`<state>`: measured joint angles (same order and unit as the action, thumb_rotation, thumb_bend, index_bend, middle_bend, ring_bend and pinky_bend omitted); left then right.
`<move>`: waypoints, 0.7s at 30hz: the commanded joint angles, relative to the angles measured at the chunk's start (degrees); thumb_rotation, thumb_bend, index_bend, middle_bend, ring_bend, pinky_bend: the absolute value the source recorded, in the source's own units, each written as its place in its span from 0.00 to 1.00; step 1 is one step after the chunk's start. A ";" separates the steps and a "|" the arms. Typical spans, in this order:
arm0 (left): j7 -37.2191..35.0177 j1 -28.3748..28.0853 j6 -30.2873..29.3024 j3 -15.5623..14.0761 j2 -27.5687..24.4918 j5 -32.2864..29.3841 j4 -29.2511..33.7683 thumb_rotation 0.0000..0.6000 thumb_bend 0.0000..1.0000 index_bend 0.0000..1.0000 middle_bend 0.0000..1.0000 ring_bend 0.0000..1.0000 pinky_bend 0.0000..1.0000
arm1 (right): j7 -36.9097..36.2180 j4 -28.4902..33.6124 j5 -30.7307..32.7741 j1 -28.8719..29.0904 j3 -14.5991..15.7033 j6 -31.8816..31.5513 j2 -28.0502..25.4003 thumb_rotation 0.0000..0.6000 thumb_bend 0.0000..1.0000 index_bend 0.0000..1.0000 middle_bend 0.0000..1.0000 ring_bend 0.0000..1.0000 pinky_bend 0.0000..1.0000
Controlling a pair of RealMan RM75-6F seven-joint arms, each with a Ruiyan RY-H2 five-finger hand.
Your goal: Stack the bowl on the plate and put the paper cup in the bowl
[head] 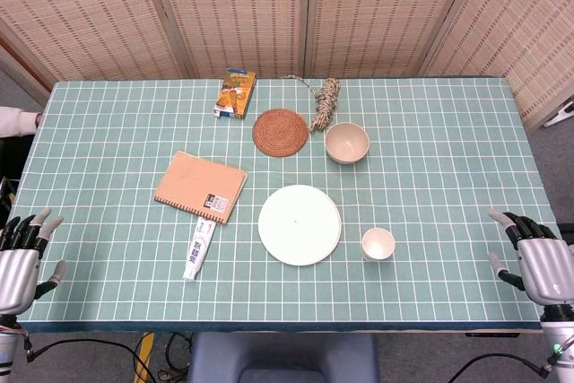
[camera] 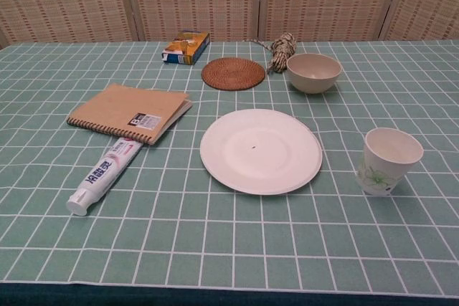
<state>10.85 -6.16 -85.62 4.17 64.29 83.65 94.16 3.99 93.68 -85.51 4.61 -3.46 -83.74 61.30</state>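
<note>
A white plate (head: 300, 224) (camera: 260, 150) lies flat near the middle of the green checked table. A cream bowl (head: 347, 143) (camera: 313, 72) stands upright behind it, a little to the right. A white paper cup (head: 378, 244) (camera: 388, 160) with a green print stands upright to the right of the plate. My left hand (head: 21, 262) hovers at the table's front left corner, fingers apart, holding nothing. At the front right corner my right hand (head: 538, 262) is likewise spread and holds nothing. Neither hand shows in the chest view.
A brown notebook (head: 201, 186) (camera: 130, 112) and a toothpaste tube (head: 198, 249) (camera: 104, 175) lie left of the plate. A woven coaster (head: 280, 132) (camera: 233, 74), a twine bundle (head: 325, 102) (camera: 282, 52) and a small box (head: 235, 93) (camera: 186, 46) sit at the back.
</note>
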 commanded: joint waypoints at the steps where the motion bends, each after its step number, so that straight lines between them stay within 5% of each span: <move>1: 0.17 -0.05 0.07 -0.02 0.00 -0.01 0.10 1.00 0.34 0.15 0.08 0.11 0.07 | -0.04 -0.02 -0.10 0.07 0.01 0.06 -0.01 1.00 0.30 0.20 0.25 0.23 0.33; 21: 0.29 -0.11 0.15 -0.11 -0.15 -0.17 0.27 1.00 0.34 0.14 0.08 0.10 0.07 | -0.18 0.63 -0.42 0.46 -0.07 0.39 -0.64 1.00 0.30 0.20 0.25 0.23 0.33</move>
<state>11.14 -6.27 -85.47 4.07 64.14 83.47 94.43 3.79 94.29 -85.91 5.04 -3.52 -83.37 60.68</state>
